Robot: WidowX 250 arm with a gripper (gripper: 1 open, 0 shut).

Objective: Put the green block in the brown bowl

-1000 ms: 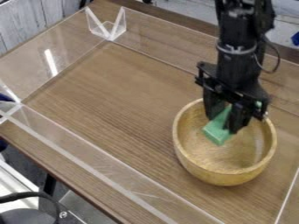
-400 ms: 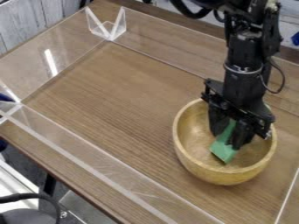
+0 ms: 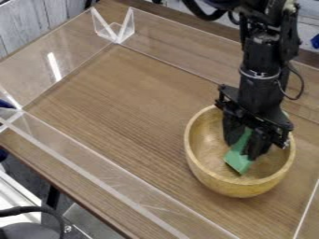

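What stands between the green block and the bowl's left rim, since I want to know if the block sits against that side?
Nothing: only bare bowl interior separates the green block from the left rim, in the camera view.

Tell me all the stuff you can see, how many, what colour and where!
Green block: one, bright green, inside the bowl, under the tool
Bowl: one, light brown, right side of the picture
Table: one, brown wood, under the bowl
Clear strips: see-through, along the table's left side
Clear shape: one, see-through, top left on the table
Cable: black, bottom left corner
Robot arm: one, black, coming from the top right
Tool: one, black, reaching into the bowl at the block
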